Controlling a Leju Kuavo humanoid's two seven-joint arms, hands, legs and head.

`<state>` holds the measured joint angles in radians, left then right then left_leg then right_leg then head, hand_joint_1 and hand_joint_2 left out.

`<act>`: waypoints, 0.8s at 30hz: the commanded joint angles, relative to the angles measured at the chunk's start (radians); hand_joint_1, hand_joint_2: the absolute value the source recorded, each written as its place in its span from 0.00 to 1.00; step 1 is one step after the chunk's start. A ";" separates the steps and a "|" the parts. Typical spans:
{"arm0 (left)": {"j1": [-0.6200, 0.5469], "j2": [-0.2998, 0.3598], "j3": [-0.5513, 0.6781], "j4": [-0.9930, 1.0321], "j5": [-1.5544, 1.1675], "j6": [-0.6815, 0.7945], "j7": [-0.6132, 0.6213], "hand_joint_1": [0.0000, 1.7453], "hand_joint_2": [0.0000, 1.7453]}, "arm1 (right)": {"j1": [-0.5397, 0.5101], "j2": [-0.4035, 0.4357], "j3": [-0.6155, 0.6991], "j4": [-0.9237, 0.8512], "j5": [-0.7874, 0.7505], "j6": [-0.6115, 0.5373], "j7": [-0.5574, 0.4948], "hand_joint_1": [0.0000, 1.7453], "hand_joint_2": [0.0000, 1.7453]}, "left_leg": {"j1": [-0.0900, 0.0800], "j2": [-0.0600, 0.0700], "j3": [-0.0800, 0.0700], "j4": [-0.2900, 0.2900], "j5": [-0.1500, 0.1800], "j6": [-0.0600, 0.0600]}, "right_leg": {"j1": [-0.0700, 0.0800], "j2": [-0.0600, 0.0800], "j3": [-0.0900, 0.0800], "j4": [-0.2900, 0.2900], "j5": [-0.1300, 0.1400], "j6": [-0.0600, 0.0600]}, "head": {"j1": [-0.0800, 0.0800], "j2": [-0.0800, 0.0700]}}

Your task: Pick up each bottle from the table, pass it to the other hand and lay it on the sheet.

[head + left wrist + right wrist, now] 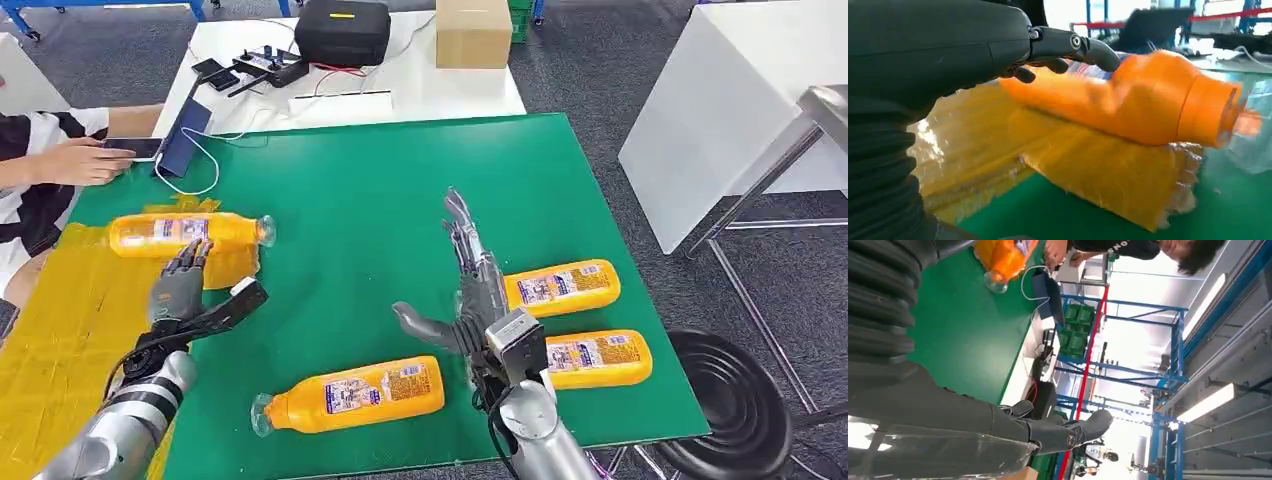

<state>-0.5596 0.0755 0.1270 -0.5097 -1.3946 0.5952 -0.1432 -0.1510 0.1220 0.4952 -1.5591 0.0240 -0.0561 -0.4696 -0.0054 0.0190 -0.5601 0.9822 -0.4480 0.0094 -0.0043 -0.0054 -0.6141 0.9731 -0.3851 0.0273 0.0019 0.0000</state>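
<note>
Head view: one bottle (190, 234) lies on the sheet (60, 330), left hand (180, 285) released beside it; right hand (470, 285) spread, empty; next bottle (560, 287) lies just right of it, long axis crosswise, nearest that hand.

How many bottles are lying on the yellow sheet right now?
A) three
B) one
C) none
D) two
B: one bottle lies on its side on the yellow sheet by the left hand, while three bottles lie off the sheet on the bare green table: one in front and two beside the right hand.
</note>
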 commanded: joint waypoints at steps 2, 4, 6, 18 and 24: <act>-0.027 -0.082 0.204 -0.018 0.460 -0.190 -0.359 0.00 1.00 | -0.042 -0.010 0.018 0.078 0.063 0.004 0.005 0.00 1.00 | 0.002 -0.003 0.005 0.001 -0.003 -0.001 | 0.002 -0.001 0.007 -0.001 -0.002 0.000 | 0.000 0.000; -0.010 -0.096 0.205 -0.087 0.579 -0.256 -0.414 0.00 1.00 | -0.048 -0.015 0.036 0.091 0.118 -0.008 0.012 0.00 1.00 | 0.001 -0.003 0.003 0.001 -0.002 -0.001 | 0.001 -0.001 0.004 0.000 -0.001 0.000 | 0.000 0.000; -0.006 -0.097 0.196 -0.103 0.585 -0.261 -0.405 0.00 1.00 | -0.048 -0.013 0.036 0.096 0.120 -0.008 0.011 0.00 1.00 | 0.003 -0.004 0.007 0.003 -0.004 -0.002 | 0.003 -0.001 0.009 0.000 -0.004 0.000 | 0.000 0.000; 0.096 -0.138 0.064 -0.587 0.968 -0.414 -0.429 0.00 1.00 | -0.120 -0.077 0.226 0.188 0.575 -0.073 0.124 0.00 1.00 | 0.003 -0.002 0.003 0.002 -0.003 -0.001 | 0.002 0.000 0.005 0.000 -0.002 0.000 | 0.000 0.000; 0.118 -0.147 0.017 -0.650 0.989 -0.418 -0.421 0.00 1.00 | -0.142 -0.119 0.286 0.226 0.671 -0.061 0.151 0.00 1.00 | 0.002 -0.002 0.003 0.000 -0.001 0.000 | 0.001 -0.001 0.004 -0.001 -0.001 0.001 | 0.000 0.000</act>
<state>-0.4737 -0.0423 0.2255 -0.9699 -0.4242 0.1835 -0.5779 -0.2102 0.0943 0.6435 -1.4599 0.6191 -0.1251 -0.3476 -0.0052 0.0189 -0.5605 0.9822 -0.4480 0.0094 -0.0042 -0.0058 -0.6141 0.9731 -0.3851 0.0273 0.0019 0.0000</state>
